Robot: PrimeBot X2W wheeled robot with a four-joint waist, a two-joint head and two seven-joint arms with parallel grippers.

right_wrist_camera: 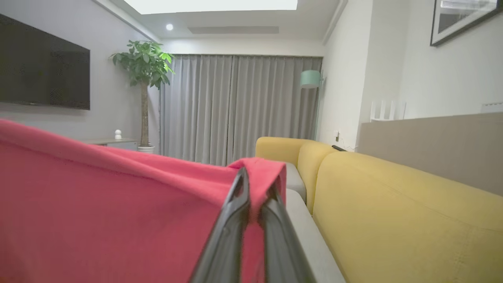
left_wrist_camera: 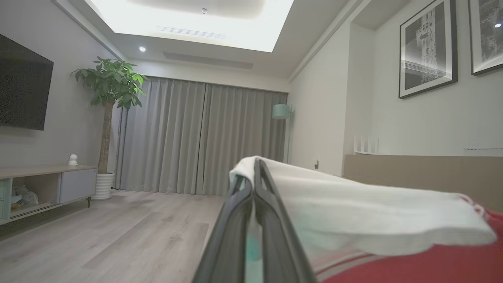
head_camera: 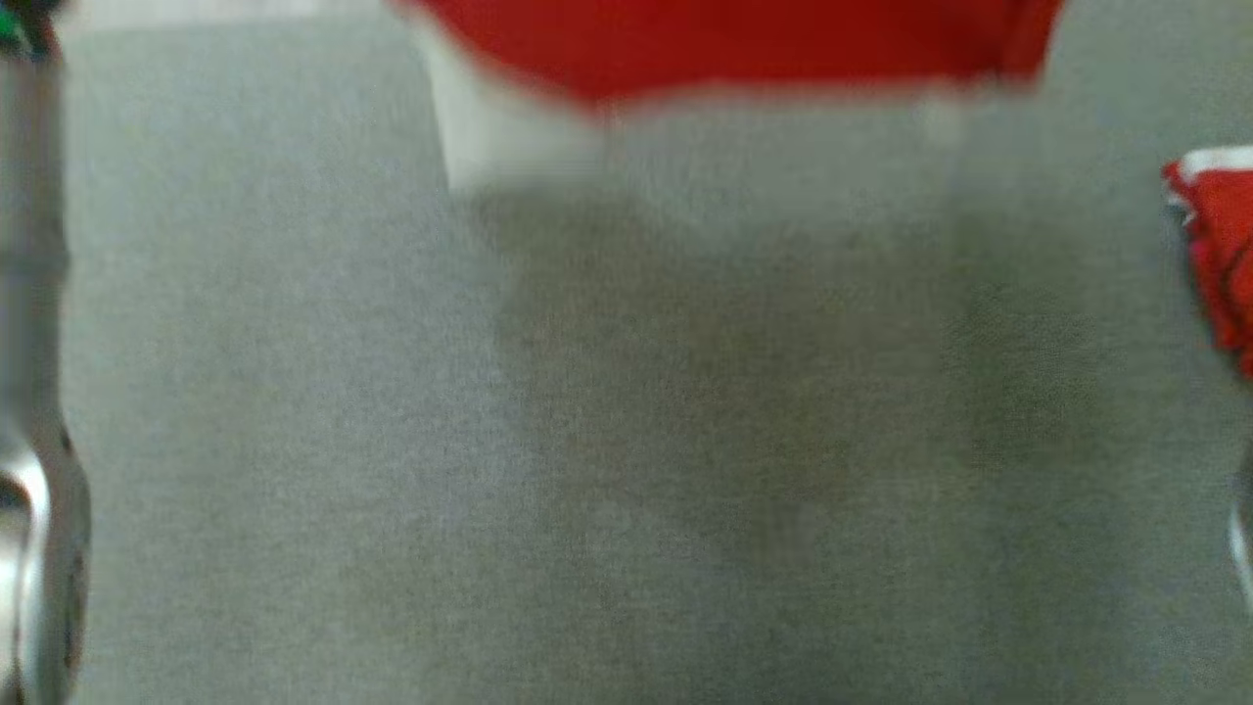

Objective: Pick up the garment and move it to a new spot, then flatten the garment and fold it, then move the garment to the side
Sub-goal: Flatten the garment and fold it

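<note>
The garment [head_camera: 724,44] is red with a white part [head_camera: 499,127] and hangs blurred across the top of the head view, above a grey surface [head_camera: 294,441] on which it casts a shadow. In the left wrist view my left gripper [left_wrist_camera: 253,173] is shut on the garment's white edge [left_wrist_camera: 353,212], and red cloth [left_wrist_camera: 432,263] lies below that edge. In the right wrist view my right gripper [right_wrist_camera: 255,184] is shut on a fold of the red garment [right_wrist_camera: 98,204], which stretches off to the left.
A pale forearm [head_camera: 34,392] runs down the left edge of the head view. A bunched red and white cloth [head_camera: 1219,245] sits at the right edge. A yellow sofa [right_wrist_camera: 393,204] with a grey seat [right_wrist_camera: 310,243] stands to the right. Behind are wooden floor [left_wrist_camera: 118,236], curtains and a potted plant [left_wrist_camera: 108,90].
</note>
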